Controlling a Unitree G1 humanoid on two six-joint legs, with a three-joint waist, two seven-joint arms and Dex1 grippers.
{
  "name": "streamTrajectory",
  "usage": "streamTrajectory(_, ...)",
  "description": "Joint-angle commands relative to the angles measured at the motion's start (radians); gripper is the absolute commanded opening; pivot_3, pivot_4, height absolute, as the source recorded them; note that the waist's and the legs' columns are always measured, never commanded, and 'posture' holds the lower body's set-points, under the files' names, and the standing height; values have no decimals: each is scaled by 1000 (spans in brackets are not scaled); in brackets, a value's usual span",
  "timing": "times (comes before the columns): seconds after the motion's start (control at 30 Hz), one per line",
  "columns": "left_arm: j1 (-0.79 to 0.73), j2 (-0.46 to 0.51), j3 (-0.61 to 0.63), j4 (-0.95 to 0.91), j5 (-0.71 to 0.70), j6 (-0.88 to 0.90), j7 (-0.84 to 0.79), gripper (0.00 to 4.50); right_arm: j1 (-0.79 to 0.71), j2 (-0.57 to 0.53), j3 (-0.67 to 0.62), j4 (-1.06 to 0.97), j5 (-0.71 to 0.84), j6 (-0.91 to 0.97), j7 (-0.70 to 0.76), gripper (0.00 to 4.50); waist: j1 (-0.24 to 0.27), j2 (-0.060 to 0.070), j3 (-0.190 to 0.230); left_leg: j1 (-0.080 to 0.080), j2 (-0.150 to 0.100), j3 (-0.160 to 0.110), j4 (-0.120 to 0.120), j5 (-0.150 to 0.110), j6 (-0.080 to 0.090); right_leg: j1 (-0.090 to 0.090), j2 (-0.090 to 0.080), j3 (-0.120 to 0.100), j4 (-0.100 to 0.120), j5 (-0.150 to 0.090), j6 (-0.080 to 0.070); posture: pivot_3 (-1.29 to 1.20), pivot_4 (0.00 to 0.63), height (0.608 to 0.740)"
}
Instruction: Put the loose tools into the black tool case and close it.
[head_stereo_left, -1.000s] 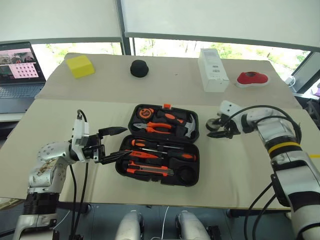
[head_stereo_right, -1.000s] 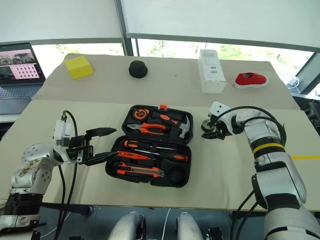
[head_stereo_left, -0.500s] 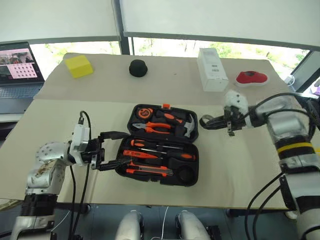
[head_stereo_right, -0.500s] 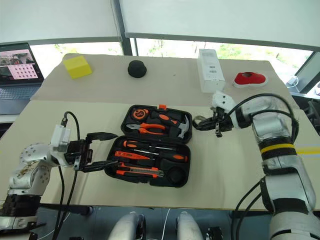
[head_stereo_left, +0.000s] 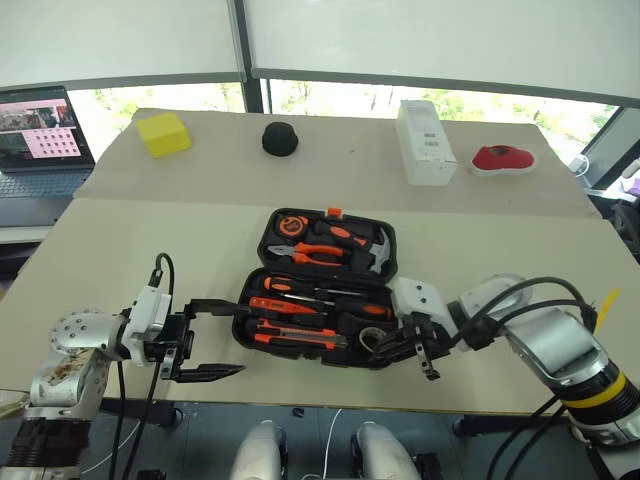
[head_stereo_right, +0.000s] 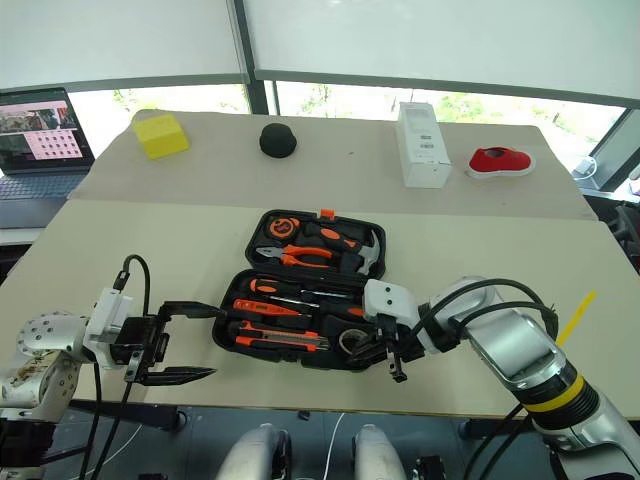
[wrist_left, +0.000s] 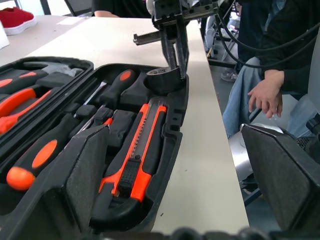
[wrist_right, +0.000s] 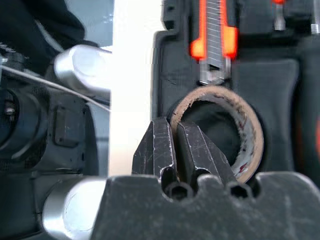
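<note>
right wrist view has the right gripper (wrist_right: 176, 150) pinching the tape roll (wrist_right: 235, 130) wall, lowering it into the tool case (head_stereo_right: 300, 330) corner slot. left gripper (head_stereo_right: 185, 340) waits spread beside the case. beyond, knife (head_stereo_right: 285, 341) and screwdrivers (head_stereo_right: 290, 290) sit seated.

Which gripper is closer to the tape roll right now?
The right. The right gripper is shut on the tape roll over the case's front right corner; the left gripper stands open off the tool case's left side.

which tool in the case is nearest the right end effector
The small dark tape roll at the case's front right corner; the right end effector pinches its wall.
</note>
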Motion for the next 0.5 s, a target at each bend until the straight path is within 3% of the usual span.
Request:
streamTrajectory(0.03,11,19,22,-33,-14,-5,2,4500,6,-16,26,-13,-22,-11,-24,19,-2,0,0,0,0,0,0,0,0,0,0,0,0,0,0,0,150,740)
streamTrajectory(0.27,-8,23,29,-21,-16,3,23,4500,-51,14,54,-14,21,58,-26,19,0,-1,0,0,0,0,0,0,0,0,0,0,0,0,0,0,150,740)
streamTrajectory(0.33,-13,24,30,-17,-14,12,37,4500,-59,17,56,-17,22,66,-33,779,0,-1,0,0,0,0,0,0,0,0,0,0,0,0,0,0,150,740)
streamTrajectory(0.4,-17,22,36,-18,-21,32,62,4500,-69,7,59,-15,24,46,-20,1226,0,-1,0,0,0,-1,0,0,0,0,0,0,0,0,0,0,150,740)
streamTrajectory(0.5,-16,29,49,-19,0,52,123,4500,-73,-4,-16,-17,110,-3,58,2303,0,-1,1,0,0,-2,0,0,0,0,0,0,0,0,0,0,150,740)
